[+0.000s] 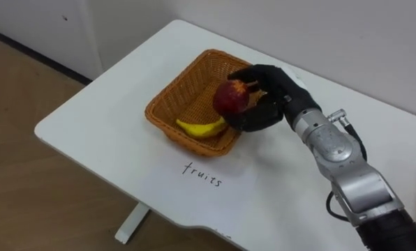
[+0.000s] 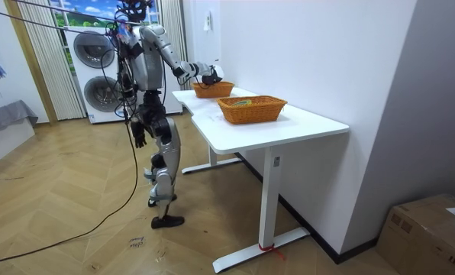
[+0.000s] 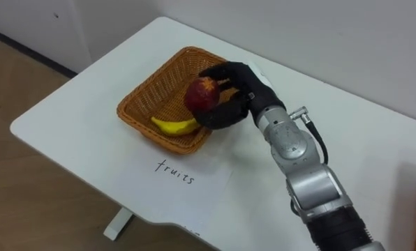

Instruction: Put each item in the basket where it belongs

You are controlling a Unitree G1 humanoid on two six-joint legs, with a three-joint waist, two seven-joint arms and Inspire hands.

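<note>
A red apple [image 1: 231,96] is held in my right hand [image 1: 278,87], whose dark fingers curl round it just above the right inner side of a wicker basket [image 1: 174,82]. A yellow banana [image 1: 201,127] lies in the basket's near corner, below the apple. The basket stands near the left end of the white table [image 1: 89,132]. In the room view I stand at the table's far end with my right arm stretched over this basket [image 2: 212,89], and my left hand [image 2: 139,136] hangs at my side.
A handwritten paper label [image 1: 202,174] lies on the table in front of the basket. A second wicker basket [image 2: 252,108] stands further along the table. The table's left and near edges are close to the basket. Washing machines [image 2: 98,69] stand behind me.
</note>
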